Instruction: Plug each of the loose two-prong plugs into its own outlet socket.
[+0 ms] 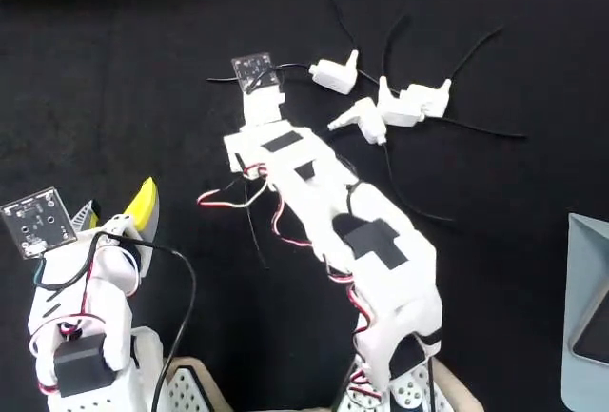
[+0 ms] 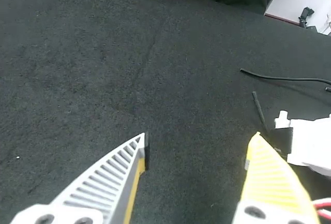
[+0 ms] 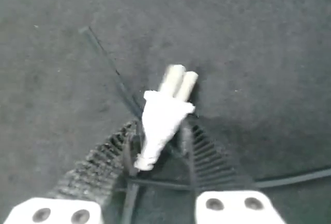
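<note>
Closing my right claw around a white plug (image 3: pixel 164 114), far of centre, its long axis in line with the claw, prongs pointing outward beyond the tips. My left claw (image 2: pixel 199 142) hangs spread, near left. The grey tray (image 1: pixel 579 269), right edge, holds something dark.

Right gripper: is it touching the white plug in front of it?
Touching. The right wrist view shows the plug lying between the two sides of the right gripper, a gap still left on the right side, with its prongs pointing away.
</note>
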You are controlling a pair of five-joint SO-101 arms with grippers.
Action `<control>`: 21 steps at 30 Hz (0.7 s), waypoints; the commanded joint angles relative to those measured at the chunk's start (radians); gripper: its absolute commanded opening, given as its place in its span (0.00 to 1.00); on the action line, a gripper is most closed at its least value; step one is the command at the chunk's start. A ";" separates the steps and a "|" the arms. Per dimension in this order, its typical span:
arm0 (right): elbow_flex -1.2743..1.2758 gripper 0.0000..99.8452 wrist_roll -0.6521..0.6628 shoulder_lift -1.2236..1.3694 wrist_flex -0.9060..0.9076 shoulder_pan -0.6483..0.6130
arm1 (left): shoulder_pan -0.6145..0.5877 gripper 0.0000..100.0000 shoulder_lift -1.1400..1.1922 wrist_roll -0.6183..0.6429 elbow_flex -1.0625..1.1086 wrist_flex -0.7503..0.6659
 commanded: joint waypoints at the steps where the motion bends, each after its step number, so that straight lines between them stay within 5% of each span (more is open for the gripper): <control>1: -0.074 0.01 -0.008 -0.005 0.035 0.009 | -0.004 0.31 -0.002 0.000 -0.005 -0.028; 9: -0.041 0.01 0.000 -0.102 0.063 0.011 | -0.004 0.31 -0.002 0.000 -0.002 -0.028; 21: 0.188 0.01 -0.009 -0.780 0.210 0.008 | -0.004 0.31 -0.002 0.000 0.001 -0.028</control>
